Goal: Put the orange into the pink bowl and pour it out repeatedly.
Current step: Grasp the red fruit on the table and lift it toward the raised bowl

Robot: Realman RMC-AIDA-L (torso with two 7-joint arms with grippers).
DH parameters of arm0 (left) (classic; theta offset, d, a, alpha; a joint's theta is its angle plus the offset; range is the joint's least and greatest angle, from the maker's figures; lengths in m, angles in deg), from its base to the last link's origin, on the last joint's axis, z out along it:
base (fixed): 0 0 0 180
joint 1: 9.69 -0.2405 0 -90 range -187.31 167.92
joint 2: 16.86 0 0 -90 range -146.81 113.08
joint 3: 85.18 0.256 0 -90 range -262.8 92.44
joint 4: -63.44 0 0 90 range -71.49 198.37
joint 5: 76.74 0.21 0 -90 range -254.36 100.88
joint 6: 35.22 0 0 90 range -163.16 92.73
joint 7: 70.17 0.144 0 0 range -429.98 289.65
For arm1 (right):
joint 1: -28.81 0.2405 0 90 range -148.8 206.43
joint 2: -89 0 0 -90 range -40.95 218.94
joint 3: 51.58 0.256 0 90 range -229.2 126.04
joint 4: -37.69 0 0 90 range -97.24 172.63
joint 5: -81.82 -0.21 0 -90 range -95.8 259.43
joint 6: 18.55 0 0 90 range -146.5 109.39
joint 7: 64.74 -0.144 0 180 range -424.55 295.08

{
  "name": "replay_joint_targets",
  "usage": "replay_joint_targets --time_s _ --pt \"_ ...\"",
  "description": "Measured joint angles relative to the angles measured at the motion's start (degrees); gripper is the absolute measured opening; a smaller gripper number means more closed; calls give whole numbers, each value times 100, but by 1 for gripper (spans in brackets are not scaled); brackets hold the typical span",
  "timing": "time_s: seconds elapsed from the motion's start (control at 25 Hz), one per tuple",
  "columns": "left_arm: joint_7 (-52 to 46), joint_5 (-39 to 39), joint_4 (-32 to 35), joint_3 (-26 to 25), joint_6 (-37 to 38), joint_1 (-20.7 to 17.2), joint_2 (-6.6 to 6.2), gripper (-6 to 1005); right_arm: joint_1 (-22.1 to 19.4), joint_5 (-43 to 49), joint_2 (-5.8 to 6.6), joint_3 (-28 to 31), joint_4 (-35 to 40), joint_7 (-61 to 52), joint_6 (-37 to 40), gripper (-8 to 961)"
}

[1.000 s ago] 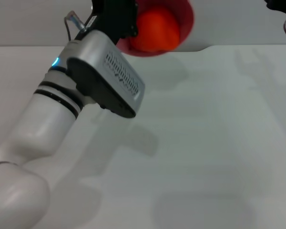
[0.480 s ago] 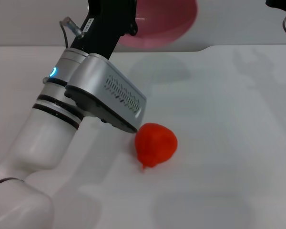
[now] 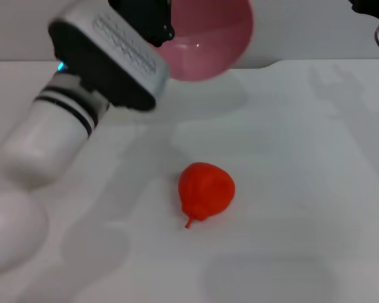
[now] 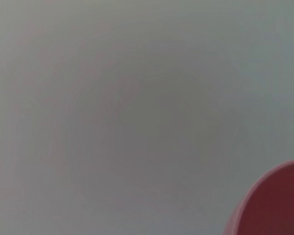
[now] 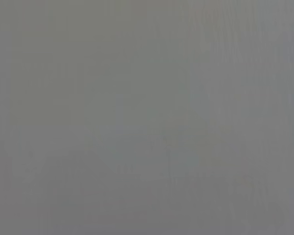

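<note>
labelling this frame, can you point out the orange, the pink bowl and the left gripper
orange (image 3: 206,192): head view, middle of the fruit's body.
pink bowl (image 3: 208,38): head view, glossy inside wall.
left gripper (image 3: 153,22): head view, dark body at the bowl's rim.

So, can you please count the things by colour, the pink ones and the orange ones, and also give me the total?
Pink: 1, the bowl, held up off the table by the left pincer, with nothing in it.
Orange: 1, the toy fruit, lying on the white table.
Total: 2.
</note>
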Motion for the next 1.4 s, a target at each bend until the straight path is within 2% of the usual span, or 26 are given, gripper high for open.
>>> replay_joint_targets --time_s 0.12,0.24,0.36,0.4,0.44,0.48,0.52,0.56,0.6,0.68,0.72,0.76,0.8,0.84,0.96,1.0,1.16,1.4 --pt "-304 -309 214 -791 1476 163 -10 46 -4 0 -3 5 7 -2 33 576" --pt "-636 -629 255 -1823 3267 505 -10 46 -6 0 1 45 7 -1 211 576" --pt "-811 -869 17 -3116 5102 1026 -15 45 -7 0 5 102 -19 5 384 576" --pt "-811 -869 17 -3116 5102 1026 -15 45 -7 6 7 130 -28 14 471 576" --pt "-885 -869 -88 -3499 5661 1212 -25 45 -7 15 8 159 -40 21 590 576" --pt "-1115 -723 -408 -4446 6864 1724 -69 45 -7 27 12 211 -58 23 752 576" --pt "-1263 -549 -601 -4964 7486 2010 -104 45 -3 36 17 273 -78 25 942 576" --pt "-1263 -549 -601 -4964 7486 2010 -104 45 0 44 23 329 -101 27 1121 576" --pt "-1339 -428 -682 -5187 7792 2149 -124 45 20 55 32 409 -147 35 1376 576" --pt "-1339 -428 -682 -5187 7792 2149 -124 45 72 98 44 617 -250 109 1979 576" --pt "-1495 -133 -815 -5621 8349 2428 -165 45 102 132 47 714 -289 157 2227 576" --pt "-1495 -133 -815 -5621 8349 2428 -165 45 144 193 48 835 -343 218 2592 576" --pt "-2135 746 -894 -6139 9316 2896 -322 45 216 315 49 974 -403 260 2986 576" --pt "-2329 958 -870 -6204 9562 3003 -378 45 285 424 49 1075 -465 277 3279 576" --pt "-2417 1041 -852 -6266 9714 3058 -403 45 733 1081 50 1327 -743 282 4351 576" --pt "-2486 1211 -830 -6547 10201 3220 -449 45 882 1270 48 1332 -839 282 4598 576" --pt "-2500 1434 -833 -6682 10486 3318 -461 45 1633 1842 27 1102 -1308 410 5337 576" --pt "-2549 1559 -898 -6661 10582 3291 -426 45 2242 1888 12 224 -1381 571 5586 576"
